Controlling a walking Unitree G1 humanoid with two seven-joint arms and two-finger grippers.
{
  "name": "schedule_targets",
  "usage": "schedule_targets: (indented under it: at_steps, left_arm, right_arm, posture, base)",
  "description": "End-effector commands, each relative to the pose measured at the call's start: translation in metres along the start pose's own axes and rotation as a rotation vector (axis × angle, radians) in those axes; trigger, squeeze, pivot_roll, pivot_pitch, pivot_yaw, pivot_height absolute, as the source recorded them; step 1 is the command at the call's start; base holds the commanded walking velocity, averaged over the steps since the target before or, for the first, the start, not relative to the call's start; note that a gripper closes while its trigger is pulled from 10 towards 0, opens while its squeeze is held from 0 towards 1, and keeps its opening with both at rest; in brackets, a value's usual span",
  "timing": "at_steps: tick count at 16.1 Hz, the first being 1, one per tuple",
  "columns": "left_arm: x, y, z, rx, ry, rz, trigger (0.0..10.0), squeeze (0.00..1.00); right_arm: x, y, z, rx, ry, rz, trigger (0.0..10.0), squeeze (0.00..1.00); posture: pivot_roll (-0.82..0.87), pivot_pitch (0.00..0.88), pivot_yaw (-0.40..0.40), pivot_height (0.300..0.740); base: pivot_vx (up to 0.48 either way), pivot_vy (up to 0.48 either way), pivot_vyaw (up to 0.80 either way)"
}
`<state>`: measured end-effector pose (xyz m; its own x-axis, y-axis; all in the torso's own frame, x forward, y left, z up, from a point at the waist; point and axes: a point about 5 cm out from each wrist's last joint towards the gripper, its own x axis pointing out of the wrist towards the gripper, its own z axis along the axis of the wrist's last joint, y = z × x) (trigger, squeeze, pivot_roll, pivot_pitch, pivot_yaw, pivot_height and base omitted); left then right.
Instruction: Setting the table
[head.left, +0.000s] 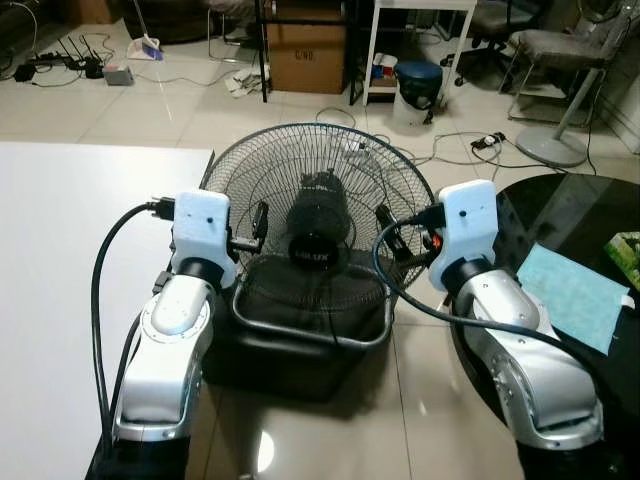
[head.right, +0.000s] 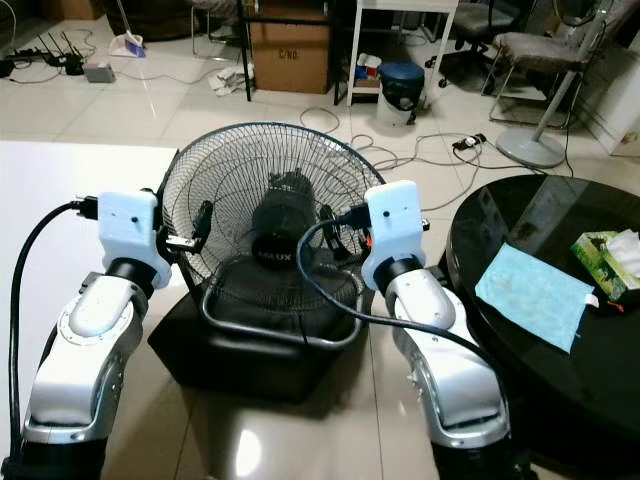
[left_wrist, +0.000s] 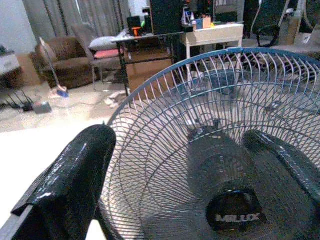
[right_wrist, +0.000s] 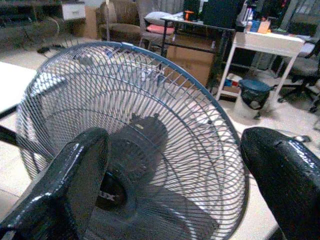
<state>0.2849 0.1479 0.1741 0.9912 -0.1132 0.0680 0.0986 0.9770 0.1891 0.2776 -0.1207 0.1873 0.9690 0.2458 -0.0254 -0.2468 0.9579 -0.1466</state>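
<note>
A round black glass table (head.left: 560, 215) stands at my right, and on it lie a light blue placemat (head.left: 572, 295) and a green tissue box (head.right: 603, 262). At my left is a white table (head.left: 60, 270). Both arms are raised in front of me, over the floor between the two tables. My left gripper (head.left: 256, 232) and right gripper (head.left: 396, 238) point at a floor fan (head.left: 318, 215). In the wrist views the left gripper (left_wrist: 180, 175) and right gripper (right_wrist: 172, 190) are open, with only the fan grille seen between their fingers.
The fan sits on a black base (head.left: 290, 345) on the tiled floor right ahead. Behind it are a cardboard box (head.left: 307, 55), a blue-lidded bin (head.left: 417, 85), a chair (head.left: 560, 45), a round stand base (head.left: 548, 148) and loose cables (head.left: 470, 145).
</note>
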Motion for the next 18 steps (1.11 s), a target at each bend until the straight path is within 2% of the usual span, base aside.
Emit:
schedule_targets:
  at_steps: [1, 4, 6, 8, 11, 13, 15, 18]
  left_arm:
    - [0.000, -0.001, 0.002, 0.056, -0.019, 0.015, 10.0, 0.00]
    - [-0.003, -0.005, 0.005, 0.063, -0.043, -0.010, 10.0, 0.00]
    - [-0.003, -0.005, 0.007, 0.087, -0.041, -0.052, 10.0, 0.00]
    - [-0.003, -0.005, 0.005, 0.091, -0.032, -0.053, 10.0, 0.00]
    - [-0.008, -0.005, 0.006, 0.075, -0.033, -0.040, 10.0, 0.00]
    - [-0.004, -0.005, 0.009, 0.091, -0.024, -0.024, 10.0, 0.00]
    - [0.001, -0.006, 0.018, 0.030, -0.033, -0.004, 10.0, 0.00]
    - [0.007, -0.011, 0.025, -0.041, -0.058, -0.008, 10.0, 0.00]
  right_arm:
    - [0.003, 0.003, 0.003, -0.026, -0.003, 0.019, 10.0, 0.00]
    - [0.003, 0.006, 0.001, -0.030, -0.001, 0.032, 10.0, 0.00]
    - [0.003, 0.014, 0.008, 0.034, -0.040, 0.062, 10.0, 0.00]
    - [0.003, 0.016, 0.010, 0.055, -0.047, 0.072, 10.0, 0.00]
    - [0.003, 0.014, 0.004, 0.081, -0.024, 0.069, 10.0, 0.00]
    - [0.004, 0.011, 0.005, 0.086, -0.019, 0.048, 10.0, 0.00]
    - [0.003, 0.003, -0.001, 0.046, 0.012, 0.007, 10.0, 0.00]
    - [0.001, 0.002, 0.000, 0.076, 0.021, -0.013, 10.0, 0.00]
  posture:
    - [-0.06, 0.000, -0.015, 0.740]
    - [-0.05, 0.000, -0.014, 0.740]
    - [-0.04, 0.000, 0.000, 0.740]
    - [-0.04, 0.000, -0.005, 0.740]
    - [-0.02, 0.000, -0.016, 0.740]
    - [-0.02, 0.000, -0.008, 0.740]
    - [-0.03, 0.000, -0.003, 0.740]
    - [-0.04, 0.000, 0.026, 0.740]
  base:
    - [0.000, 0.000, 0.80]
    - [0.000, 0.000, 0.80]
    - [0.000, 0.000, 0.80]
    - [0.000, 0.000, 0.80]
    - [0.000, 0.000, 0.80]
    - [0.000, 0.000, 0.80]
    - [0.000, 0.000, 0.80]
    - [0.000, 0.000, 0.80]
